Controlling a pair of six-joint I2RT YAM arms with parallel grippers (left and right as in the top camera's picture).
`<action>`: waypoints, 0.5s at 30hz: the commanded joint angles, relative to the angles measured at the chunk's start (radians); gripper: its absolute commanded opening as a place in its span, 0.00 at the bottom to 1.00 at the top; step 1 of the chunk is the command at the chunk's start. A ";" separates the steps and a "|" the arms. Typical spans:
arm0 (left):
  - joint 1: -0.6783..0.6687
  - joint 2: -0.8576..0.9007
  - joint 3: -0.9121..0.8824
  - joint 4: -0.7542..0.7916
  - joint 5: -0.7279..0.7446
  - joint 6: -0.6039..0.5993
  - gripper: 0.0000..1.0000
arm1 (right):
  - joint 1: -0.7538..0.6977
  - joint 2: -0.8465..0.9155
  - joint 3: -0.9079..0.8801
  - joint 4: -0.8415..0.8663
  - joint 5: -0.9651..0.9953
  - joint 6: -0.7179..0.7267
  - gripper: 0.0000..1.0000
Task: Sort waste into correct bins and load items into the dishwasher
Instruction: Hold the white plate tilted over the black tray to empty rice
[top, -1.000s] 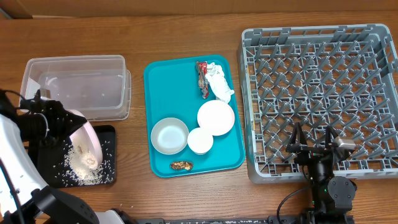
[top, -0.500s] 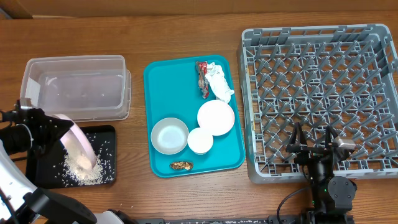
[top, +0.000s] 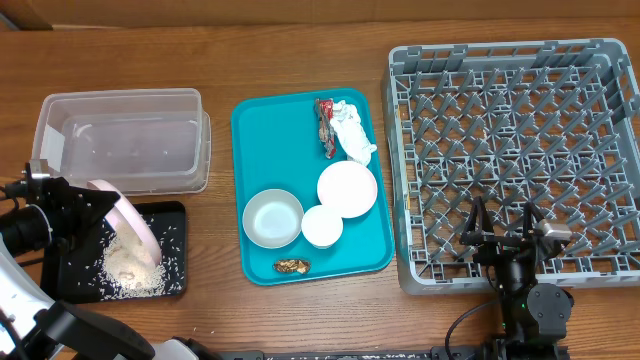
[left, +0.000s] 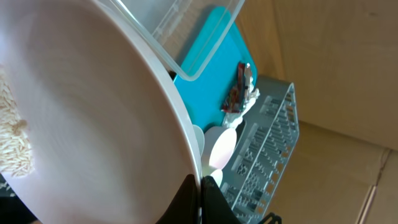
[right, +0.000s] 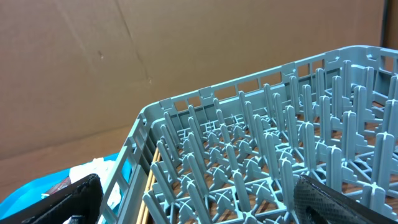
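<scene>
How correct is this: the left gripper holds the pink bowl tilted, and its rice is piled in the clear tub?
One thing is wrong. The left gripper does hold the pink bowl tilted, but the rice is piled in the black tray, not the clear tub. The overhead view shows it.

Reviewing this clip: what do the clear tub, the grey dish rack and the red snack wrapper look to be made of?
Clear tub: thin transparent plastic with a glossy finish; you can see straight through its walls, and the rim catches the light.
Dish rack: moulded grey plastic, matte, judging by the uniform lattice walls and pegs.
Snack wrapper: probably metallised film; it is red, crinkled and has shiny highlights.
</scene>
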 joint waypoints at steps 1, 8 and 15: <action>0.043 -0.015 -0.049 0.018 0.084 0.055 0.04 | -0.003 -0.009 -0.011 0.005 -0.005 -0.004 1.00; 0.123 -0.015 -0.098 0.000 0.184 0.137 0.04 | -0.003 -0.009 -0.011 0.005 -0.005 -0.004 1.00; 0.187 -0.015 -0.100 -0.049 0.279 0.243 0.04 | -0.003 -0.009 -0.011 0.005 -0.005 -0.004 1.00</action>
